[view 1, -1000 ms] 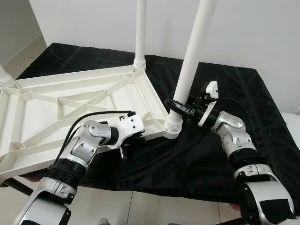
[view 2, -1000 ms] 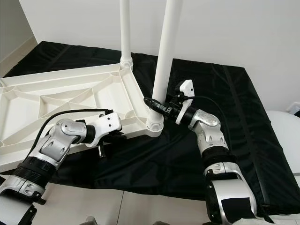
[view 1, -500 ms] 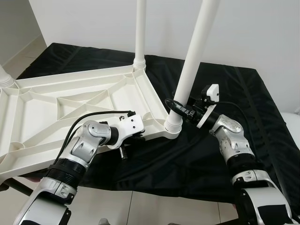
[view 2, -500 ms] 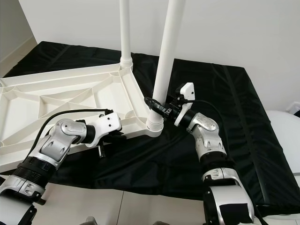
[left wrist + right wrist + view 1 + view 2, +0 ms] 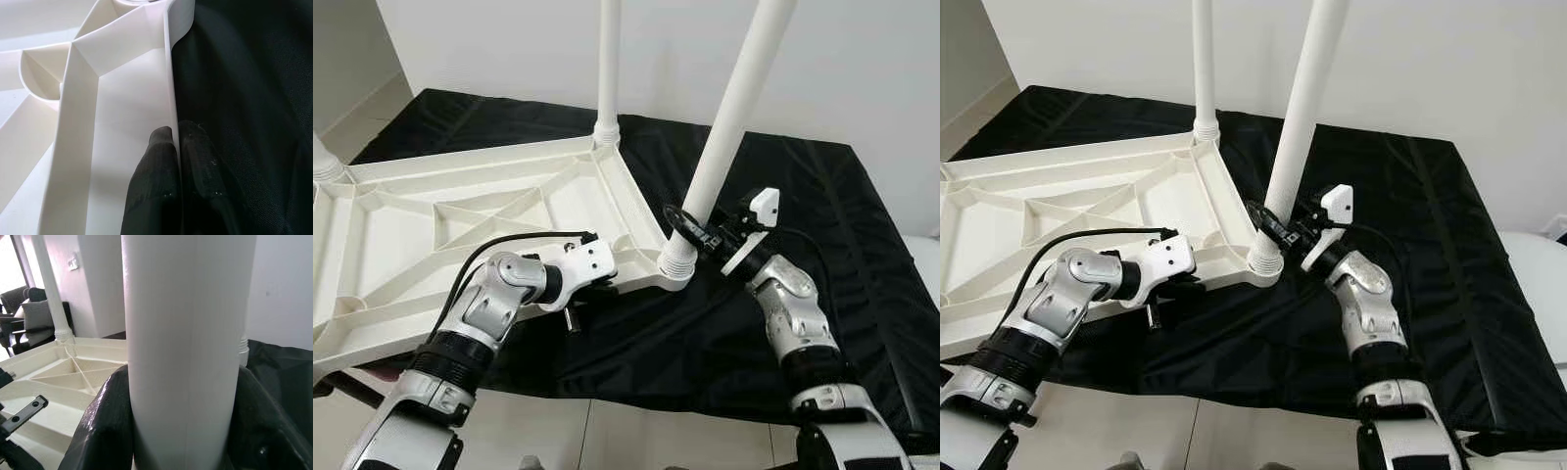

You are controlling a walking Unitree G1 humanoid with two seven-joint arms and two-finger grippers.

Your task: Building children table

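Black cloth (image 5: pixel 822 196) over a low platform, white wall behind, pale tiled floor along frame bottom. Upside-down white table top (image 5: pixel 460 220) on the cloth, ribbed underside up, spanning left half of the frame; open triangular rib compartments all bare, no readable labels or writing anywhere.

Near leg (image 5: pixel 729 127) seated in corner socket (image 5: pixel 677 262) at centre frame, tilted toward upper right. Far leg (image 5: pixel 608 59) upright in back corner socket, upper centre. Third leg base (image 5: pixel 321 162) cut off at left edge.

Right gripper (image 5: pixel 690 223) at centre right, fingers clamped around near leg just above the socket; wrist view confirms both fingers (image 5: pixel 105 426) wrapped against the leg.

Left gripper (image 5: pixel 173 147) lower centre-left, pinched shut on front edge wall of table top, one finger inside the rim, one outside against the cloth.
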